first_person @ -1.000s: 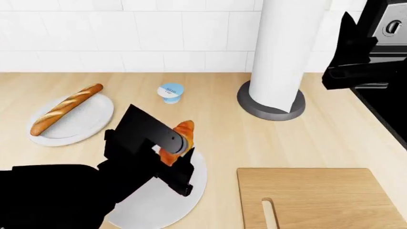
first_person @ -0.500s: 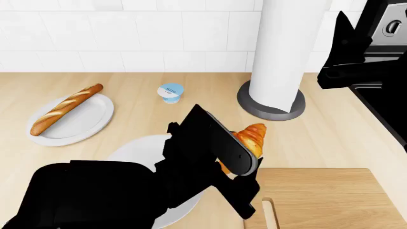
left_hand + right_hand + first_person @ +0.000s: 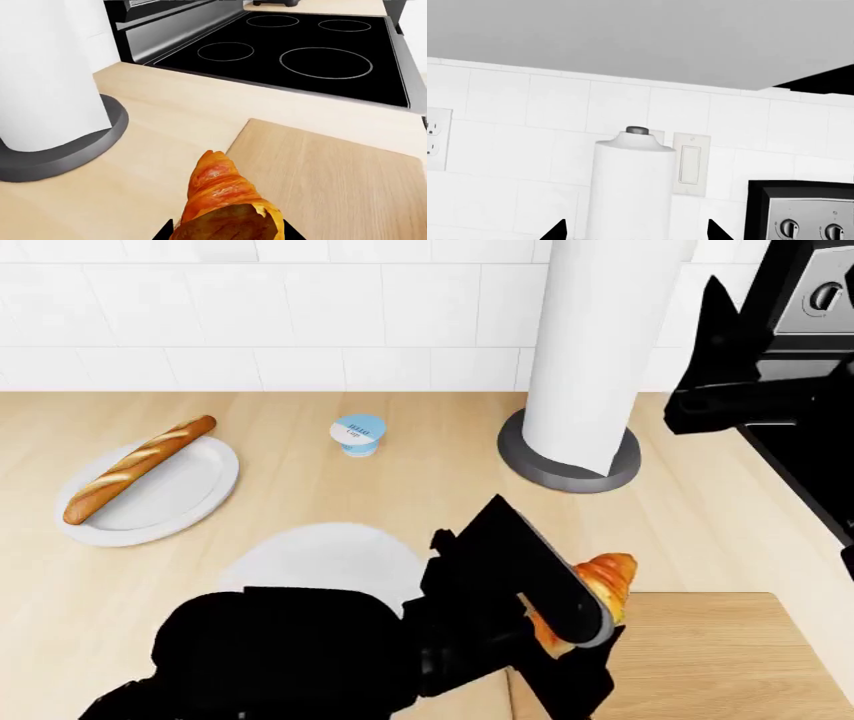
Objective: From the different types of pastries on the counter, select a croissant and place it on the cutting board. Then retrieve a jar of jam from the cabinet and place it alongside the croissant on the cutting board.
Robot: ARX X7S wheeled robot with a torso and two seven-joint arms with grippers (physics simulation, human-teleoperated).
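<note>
The left gripper pinches the croissant and holds it over the far-left corner of the cutting board, apparently clear of the wood, though the arm hides the gap; beyond the board stands the paper towel roll; the right gripper hangs past the board, jaw state impossible to tell.

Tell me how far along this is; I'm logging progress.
Done: the small golden-orange croissant is off its round white plate. In hand: the left gripper holds it at the edge of the light wooden cutting board, not yet set down. Left: releasing it and fetching the jam jar, which is not visible. The right gripper hangs near the paper towel roll.
</note>
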